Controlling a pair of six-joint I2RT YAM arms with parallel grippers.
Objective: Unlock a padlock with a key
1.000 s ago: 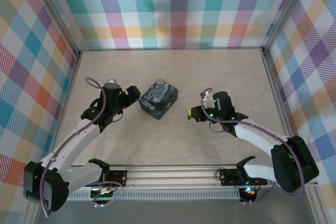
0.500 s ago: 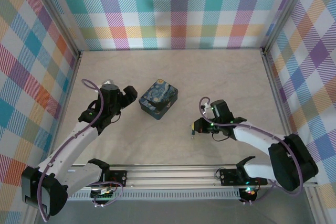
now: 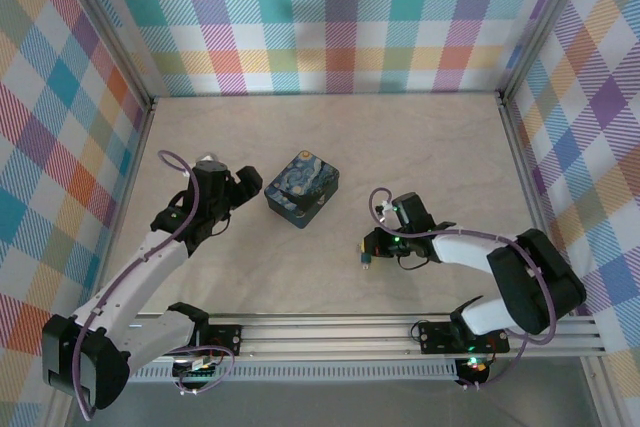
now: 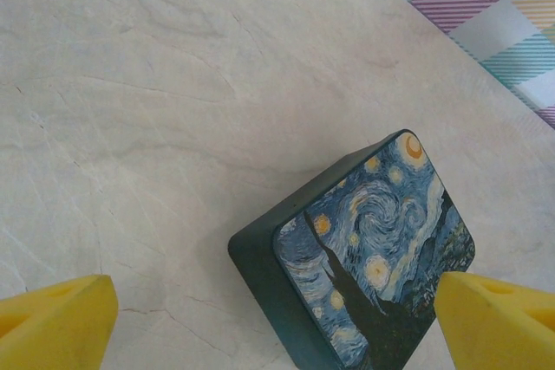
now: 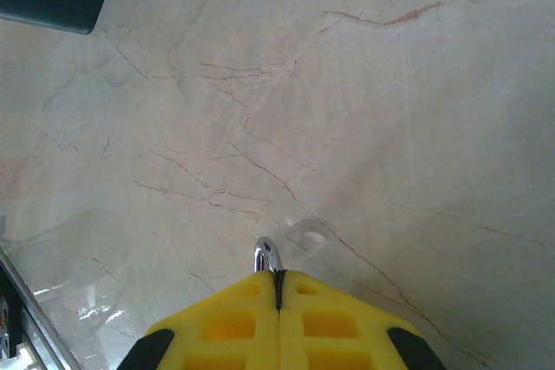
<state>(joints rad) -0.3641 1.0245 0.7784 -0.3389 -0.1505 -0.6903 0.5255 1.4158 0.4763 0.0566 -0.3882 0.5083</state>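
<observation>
The padlock [image 5: 267, 256] shows a thin, shiny silver loop, its shackle, poking out from the pinched-together jaws of the right gripper [image 5: 278, 276]. Its small teal body shows outside them, on their near side. It sits low over the pale veined bench [image 5: 390, 127], towards the near side. Whether it touches the surface I cannot tell.

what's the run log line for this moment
left end effector: open, beside dark-blue swirly-print box | right end effector: shut on thin silver metal loop
</observation>
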